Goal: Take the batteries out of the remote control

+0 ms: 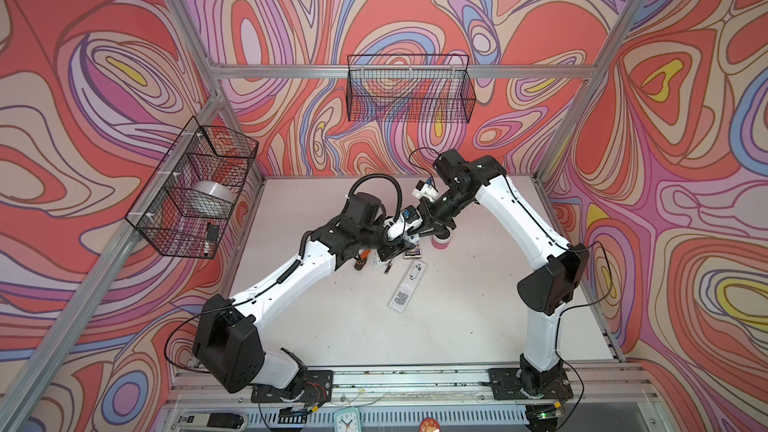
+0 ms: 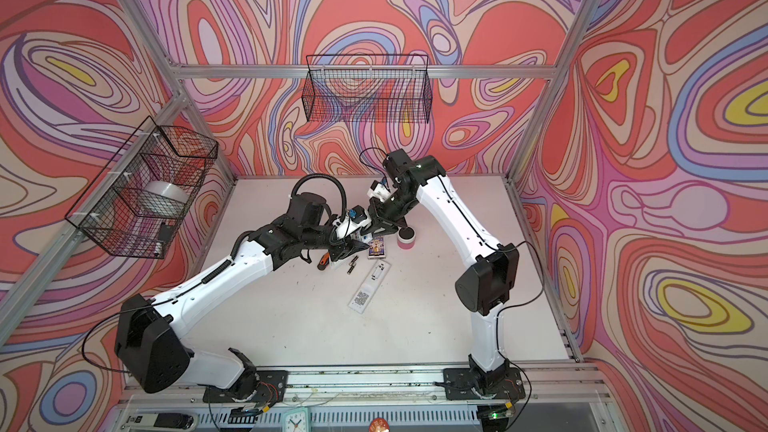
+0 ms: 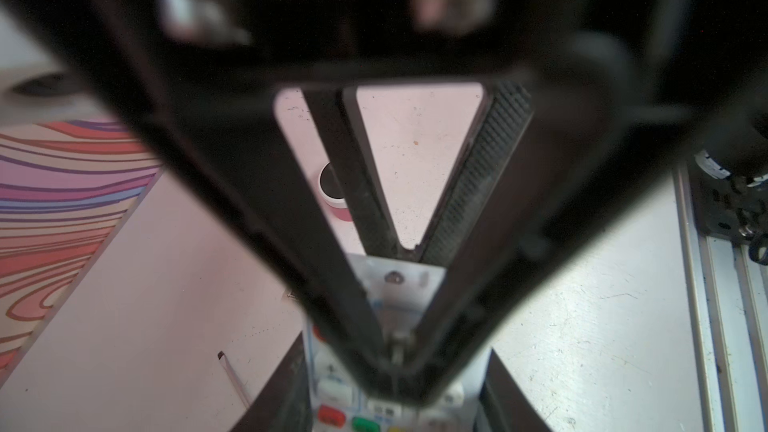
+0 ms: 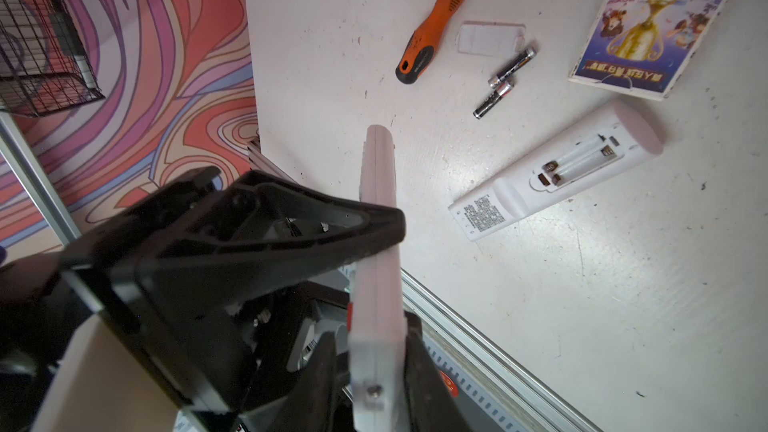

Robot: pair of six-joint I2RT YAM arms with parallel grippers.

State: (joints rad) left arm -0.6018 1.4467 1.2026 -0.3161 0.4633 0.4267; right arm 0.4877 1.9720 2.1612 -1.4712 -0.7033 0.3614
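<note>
The left gripper point(image 3: 397, 351) clamps a raised remote point(image 4: 378, 184) by its sides. The right gripper point(image 4: 374, 338) flanks its end; I cannot tell whether it grips. Below them, two batteries point(image 4: 513, 65) lie on the tabletop point(image 4: 582, 305) between a screwdriver point(image 4: 428, 35) and a second remote point(image 4: 557, 170), whose bay is empty.

Screwdriver point(image 4: 432, 31): orange handle, black grip. Batteries point(image 4: 515, 65): black, gold bands. Remote control point(image 4: 557, 172): white. Box point(image 4: 660, 22): blue-purple, gold print. Walls point(image 1: 415, 2): red-pink-lilac swirls. Baskets point(image 1: 409, 89): black mesh. Desk point(image 4: 540, 305): white.

Swirly walls point(image 1: 415, 14) — white tabletop point(image 1: 457, 317)
</note>
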